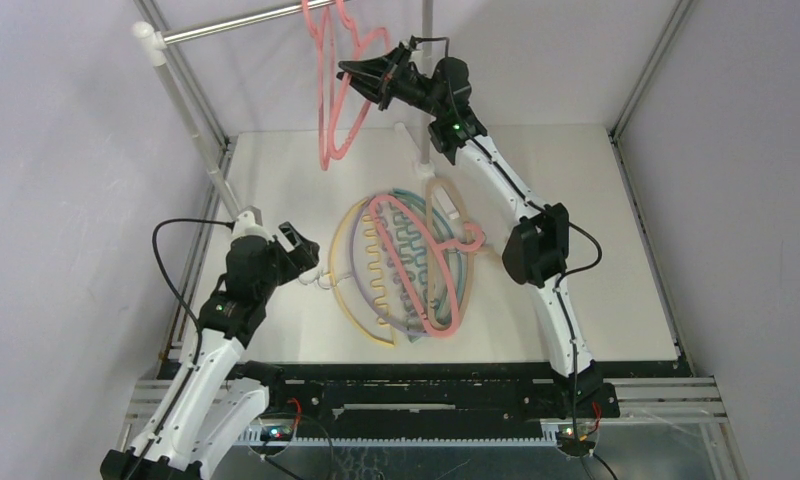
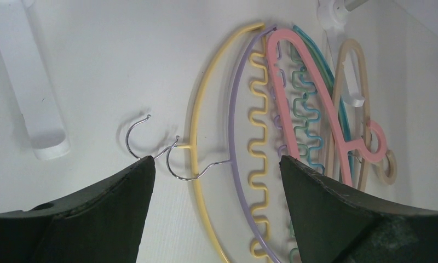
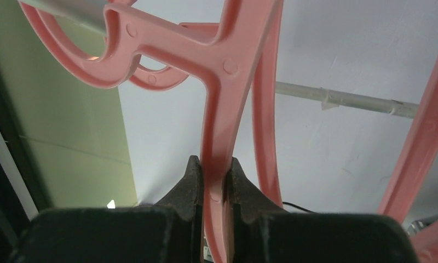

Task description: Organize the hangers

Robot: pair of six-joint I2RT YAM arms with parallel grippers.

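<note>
A pink hanger (image 1: pixel 322 110) hangs up by the silver rail (image 1: pixel 236 22). My right gripper (image 1: pixel 361 80) is shut on one of its arms (image 3: pixel 222 109), and its hook sits at the rail (image 3: pixel 69 6). Several hangers lie piled on the table: yellow (image 1: pixel 348 290), lavender (image 2: pixel 234 109), teal (image 2: pixel 321 55), a second pink one (image 1: pixel 431 300) and tan (image 1: pixel 443 195). My left gripper (image 1: pixel 298 250) is open and empty. It is well above the table, facing the wire hooks (image 2: pixel 176 164) of the yellow hanger (image 2: pixel 197 109) and the lavender one.
A slanted white rack post (image 1: pixel 191 120) runs down the left, with its foot (image 2: pixel 36 109) on the table near my left gripper. A vertical post (image 1: pixel 426 60) stands behind my right gripper. Part of its white foot shows inside the tan hanger.
</note>
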